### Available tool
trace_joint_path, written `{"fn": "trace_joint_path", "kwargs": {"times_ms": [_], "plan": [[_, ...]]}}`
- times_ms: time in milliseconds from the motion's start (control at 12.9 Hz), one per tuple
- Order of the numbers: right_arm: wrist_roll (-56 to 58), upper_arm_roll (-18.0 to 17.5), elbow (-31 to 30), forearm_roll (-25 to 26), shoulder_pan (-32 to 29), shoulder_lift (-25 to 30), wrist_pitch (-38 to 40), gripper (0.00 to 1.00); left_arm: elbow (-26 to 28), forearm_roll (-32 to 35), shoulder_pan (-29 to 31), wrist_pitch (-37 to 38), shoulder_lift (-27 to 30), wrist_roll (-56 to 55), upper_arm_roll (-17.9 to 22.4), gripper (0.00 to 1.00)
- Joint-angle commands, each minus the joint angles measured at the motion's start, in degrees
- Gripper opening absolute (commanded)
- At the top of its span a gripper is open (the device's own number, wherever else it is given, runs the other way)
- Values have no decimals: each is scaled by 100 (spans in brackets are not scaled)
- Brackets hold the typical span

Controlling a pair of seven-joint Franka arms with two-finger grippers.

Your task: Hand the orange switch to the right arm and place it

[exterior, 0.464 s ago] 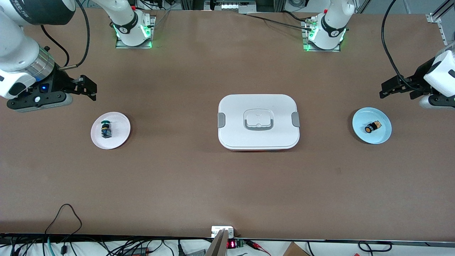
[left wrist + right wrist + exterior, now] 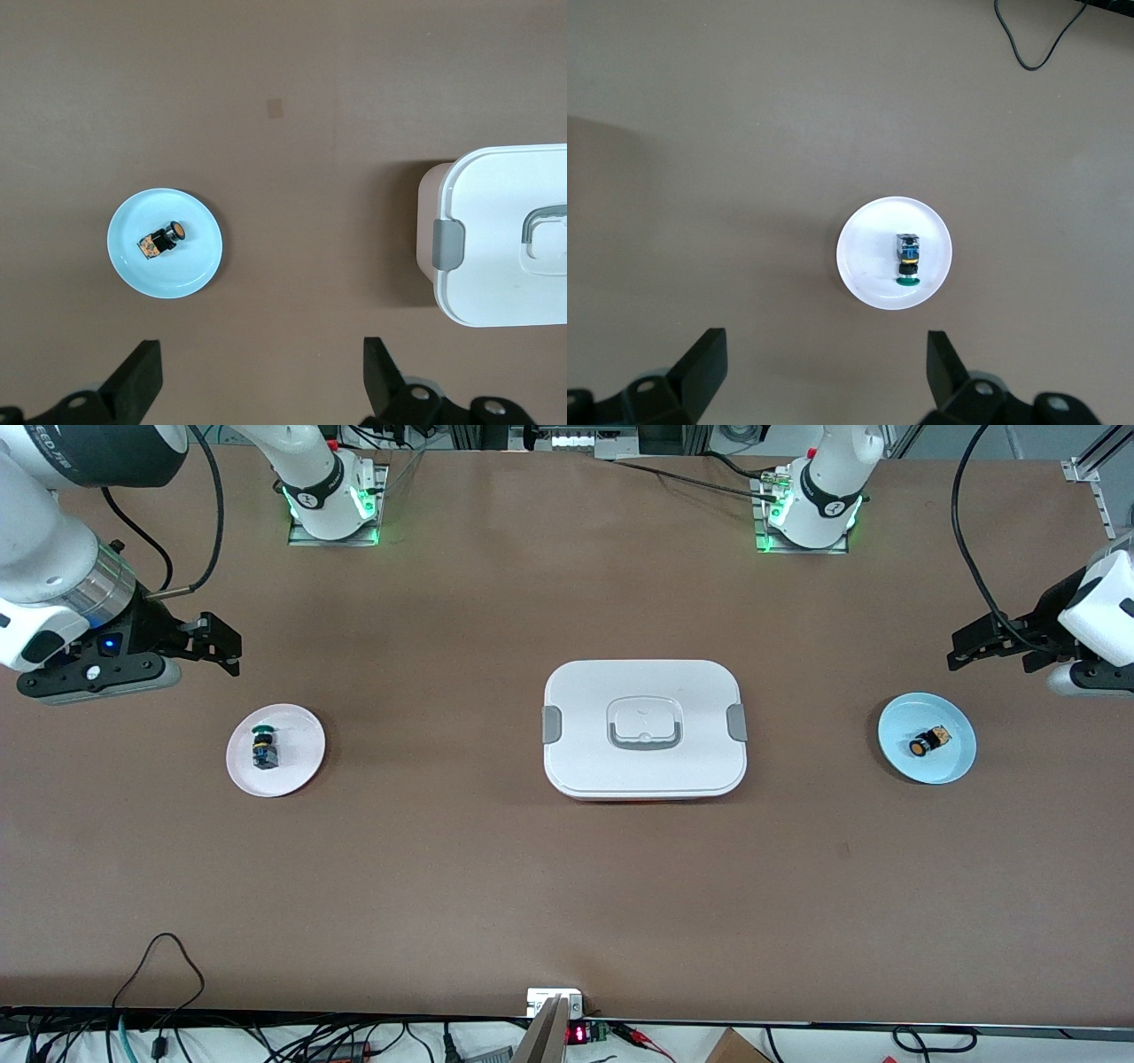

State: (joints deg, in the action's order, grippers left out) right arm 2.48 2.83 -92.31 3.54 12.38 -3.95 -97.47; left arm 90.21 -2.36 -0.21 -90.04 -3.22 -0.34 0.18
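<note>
Colour survey of table contents

Plain brown table (image 2: 461, 886); white lidded box (image 2: 645, 779) with grey clips and grey handle; light blue plate (image 2: 952, 766) bearing the orange switch (image 2: 928, 742), black-bodied with an orange cap; pale pink-white plate (image 2: 297, 766) bearing a green-capped switch (image 2: 264, 747), black with a blue band.

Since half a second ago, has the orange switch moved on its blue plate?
No. The orange switch lies at the same spot on the blue plate, just as far from the white lidded box.

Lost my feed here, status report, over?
Left gripper open, empty, up by blue plate. Right gripper open, waiting. Orange switch on blue plate, untouched. Nothing blocking it.
</note>
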Motion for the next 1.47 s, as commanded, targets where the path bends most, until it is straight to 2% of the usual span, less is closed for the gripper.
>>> {"fn": "trace_joint_path", "kwargs": {"times_ms": [0,386,618,1005,1236,1391], "plan": [[-81,7,81,15,19,17,96,100,-196,77,-6,127,-91,51,17,100],[-81,7,81,15,19,17,96,100,-162,86,-41,153,-100,7,8,100],[-81,-1,81,15,27,17,96,100,-170,95,-67,355,-179,25,-149,100],[-37,-1,90,24,27,17,52,100,-328,104,-68,426,-565,200,-203,100],[-11,-1,90,24,19,9,26,100,-40,104,99,338,-776,473,-167,100],[-11,7,90,41,19,0,26,100,364,365,144,-388,-838,578,-159,100]]}}
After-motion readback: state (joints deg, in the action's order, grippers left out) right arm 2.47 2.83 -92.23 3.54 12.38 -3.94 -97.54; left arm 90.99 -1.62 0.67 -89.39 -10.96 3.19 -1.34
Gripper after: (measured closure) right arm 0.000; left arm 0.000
